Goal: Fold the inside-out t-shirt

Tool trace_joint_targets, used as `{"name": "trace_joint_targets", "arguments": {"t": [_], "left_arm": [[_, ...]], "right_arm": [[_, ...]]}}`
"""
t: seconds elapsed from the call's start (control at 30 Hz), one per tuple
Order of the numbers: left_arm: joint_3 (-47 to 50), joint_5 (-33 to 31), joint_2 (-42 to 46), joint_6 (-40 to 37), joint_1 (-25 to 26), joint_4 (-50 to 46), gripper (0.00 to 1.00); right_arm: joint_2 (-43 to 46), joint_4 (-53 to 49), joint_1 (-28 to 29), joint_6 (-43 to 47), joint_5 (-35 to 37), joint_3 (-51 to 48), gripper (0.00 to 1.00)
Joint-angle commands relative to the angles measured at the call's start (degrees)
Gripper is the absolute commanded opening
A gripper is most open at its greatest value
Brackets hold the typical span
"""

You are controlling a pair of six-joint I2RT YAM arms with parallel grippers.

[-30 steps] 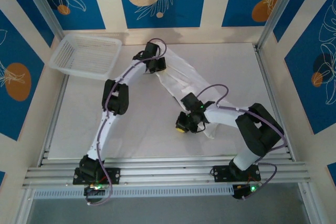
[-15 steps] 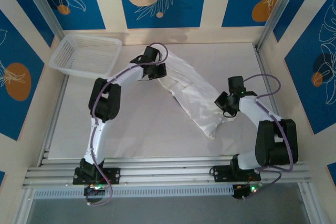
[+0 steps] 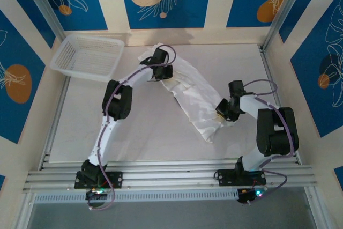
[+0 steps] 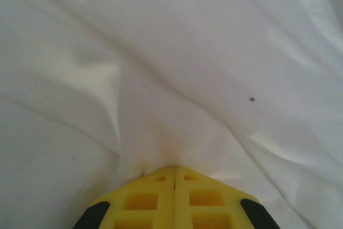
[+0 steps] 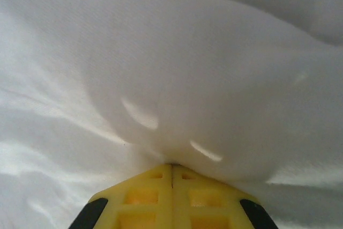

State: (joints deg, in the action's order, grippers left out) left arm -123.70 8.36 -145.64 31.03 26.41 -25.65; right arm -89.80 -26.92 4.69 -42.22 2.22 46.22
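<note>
The white inside-out t-shirt (image 3: 192, 92) lies as a wrinkled diagonal band from the back centre of the table toward the right front. My left gripper (image 3: 158, 74) is at its back end, yellow jaws shut and pinching a fold of the cloth (image 4: 177, 132). At the band's right edge, near its front end, my right gripper (image 3: 221, 112) also has its yellow jaws shut on a bulging fold of the shirt (image 5: 177, 132). White fabric fills both wrist views above the fingertips. No tag is in sight.
A white plastic mesh basket (image 3: 88, 56) sits tilted at the back left corner. Aluminium rails (image 3: 171, 175) run along the near edge by the arm bases. Bare tabletop (image 3: 144, 132) lies left of and in front of the shirt.
The right gripper swung from the table's middle out to the right, while the shirt's front end stayed nearly in place. The left gripper shifted slightly toward the front. The shirt now spreads as a wider band.
</note>
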Motion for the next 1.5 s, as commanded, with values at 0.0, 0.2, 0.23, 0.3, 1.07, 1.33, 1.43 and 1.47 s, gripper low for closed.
{"name": "trace_joint_targets", "arguments": {"t": [0.0, 0.2, 0.23, 0.3, 1.07, 1.33, 1.43, 1.47], "left_arm": [[-0.7, -1.2, -2.3, -1.4, -1.3, -4.1, 0.0], [1.5, -1.2, 0.0, -5.8, -2.7, -3.3, 0.0], [3.2, -1.2, 1.3, -6.6, -2.8, -2.3, 0.0], [7.3, -0.7, 4.0, -7.6, -3.2, 1.1, 0.0], [74.6, 9.0, 68.0, 7.1, -6.1, 23.0, 0.38], [89.3, 14.4, 76.5, 11.6, -4.4, 20.2, 0.47], [94.1, 14.4, 78.2, 13.8, -3.4, 20.7, 0.47], [95.7, 14.1, 79.1, 14.6, -3.0, 20.9, 0.48]], "right_arm": [[2.8, -8.6, 5.6, -2.3, -1.6, -2.6, 0.0], [5.6, -5.0, 21.6, -13.3, -1.6, -7.2, 0.0], [4.7, -2.7, 24.0, -16.4, -2.9, -8.5, 0.0], [2.5, 3.2, 29.1, -21.2, -5.5, -10.4, 0.0], [31.2, 14.0, 26.3, -11.3, -11.1, -22.8, 0.58], [17.8, 27.2, 26.9, -12.0, -19.0, -22.2, 0.48], [13.5, 28.8, 28.4, -12.2, -18.5, -20.6, 0.46], [12.2, 28.9, 28.9, -12.0, -18.0, -20.1, 0.47]]}}
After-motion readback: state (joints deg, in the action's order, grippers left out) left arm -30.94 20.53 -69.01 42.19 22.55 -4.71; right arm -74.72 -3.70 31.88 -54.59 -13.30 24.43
